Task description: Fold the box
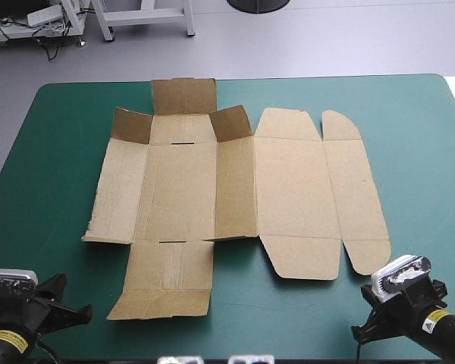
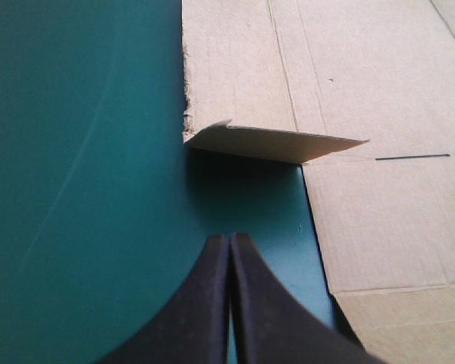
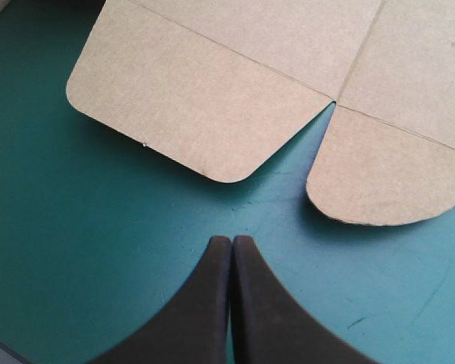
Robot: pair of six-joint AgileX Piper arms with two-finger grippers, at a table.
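The box lies mostly flat mid-way across the desk (far flaps half-raised). The left claw and right claw, both pinched together and empty, wait by the near edge. Closed tips could shove the sheet instead of lifting it.

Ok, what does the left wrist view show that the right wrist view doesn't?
Only the left wrist view: a small flap at the edge of the box, lifted off the table and casting a shadow, and a thin slit in the board. Only the right wrist view: a wide flap and a narrower flap, both round-cornered and lying flat, with a notch between them. Both: brown board on the teal-green cover, and the view's own gripper, the left gripper and the right gripper, shut over bare cover, short of the board.
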